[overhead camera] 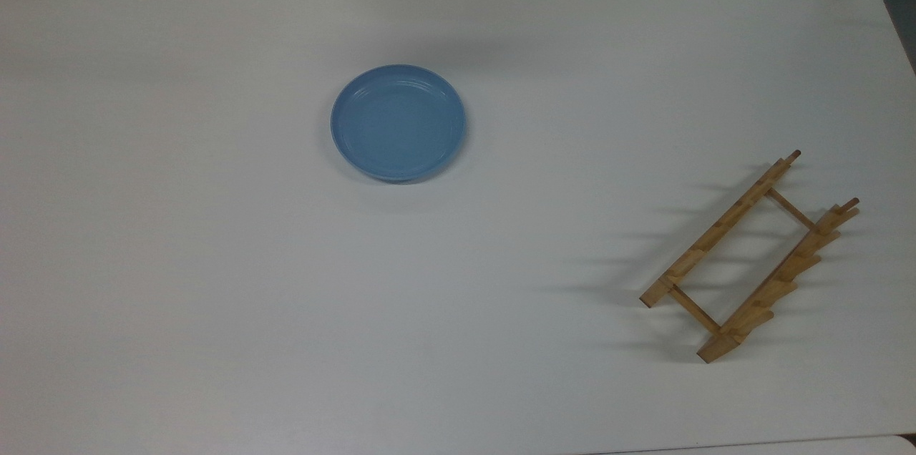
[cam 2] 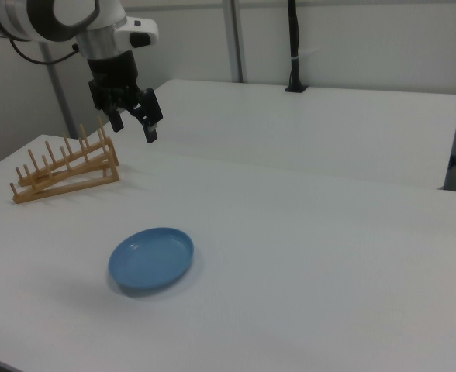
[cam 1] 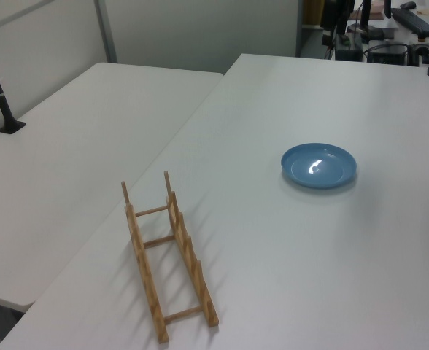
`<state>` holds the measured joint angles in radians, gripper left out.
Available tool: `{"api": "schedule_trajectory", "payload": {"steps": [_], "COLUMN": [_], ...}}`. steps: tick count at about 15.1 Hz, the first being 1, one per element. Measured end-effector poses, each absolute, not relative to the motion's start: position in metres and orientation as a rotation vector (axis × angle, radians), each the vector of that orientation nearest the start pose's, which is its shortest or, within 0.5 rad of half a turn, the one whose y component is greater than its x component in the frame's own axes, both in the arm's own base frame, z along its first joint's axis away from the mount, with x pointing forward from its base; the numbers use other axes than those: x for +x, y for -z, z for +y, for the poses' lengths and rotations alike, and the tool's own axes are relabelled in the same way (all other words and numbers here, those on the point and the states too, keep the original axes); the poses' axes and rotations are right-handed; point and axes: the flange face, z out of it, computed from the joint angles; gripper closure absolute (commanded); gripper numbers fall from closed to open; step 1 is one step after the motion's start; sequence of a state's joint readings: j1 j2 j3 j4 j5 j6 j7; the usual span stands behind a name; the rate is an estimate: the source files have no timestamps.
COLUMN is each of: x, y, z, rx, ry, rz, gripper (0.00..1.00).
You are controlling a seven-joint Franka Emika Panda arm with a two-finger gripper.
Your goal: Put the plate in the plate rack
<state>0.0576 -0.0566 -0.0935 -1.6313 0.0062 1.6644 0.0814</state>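
Light-blue plate point(overhead camera: 398, 123) flat on the white table point(overhead camera: 215, 297), wooden plate rack point(overhead camera: 750, 257) well apart; right view catches the gripper point(cam 2: 133, 124) aloft, fingers apart, empty.

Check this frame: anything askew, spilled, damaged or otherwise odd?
Nothing stands out. The blue plate lies flat and whole on the white table, well apart from the wooden rack, which stands upright with its pegs up. The gripper hangs open in the air, holding nothing.
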Motion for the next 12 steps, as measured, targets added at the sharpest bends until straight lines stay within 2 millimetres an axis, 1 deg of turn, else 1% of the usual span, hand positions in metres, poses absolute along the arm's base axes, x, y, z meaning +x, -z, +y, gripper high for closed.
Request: {"api": "schedule_trajectory", "payload": {"steps": [7, 11, 12], "x": [0.5467, 0.5471, 0.5471], "y": [-0.6336, -0.6329, -0.6327], "z": [-0.0134, -0.0134, -0.0133], "rx": [-3.121, -3.121, -3.123], "ry": [0.134, 0.132, 0.132], "rz": [0.164, 0.161, 0.131], "gripper": [0.00, 0.00, 0.00]}}
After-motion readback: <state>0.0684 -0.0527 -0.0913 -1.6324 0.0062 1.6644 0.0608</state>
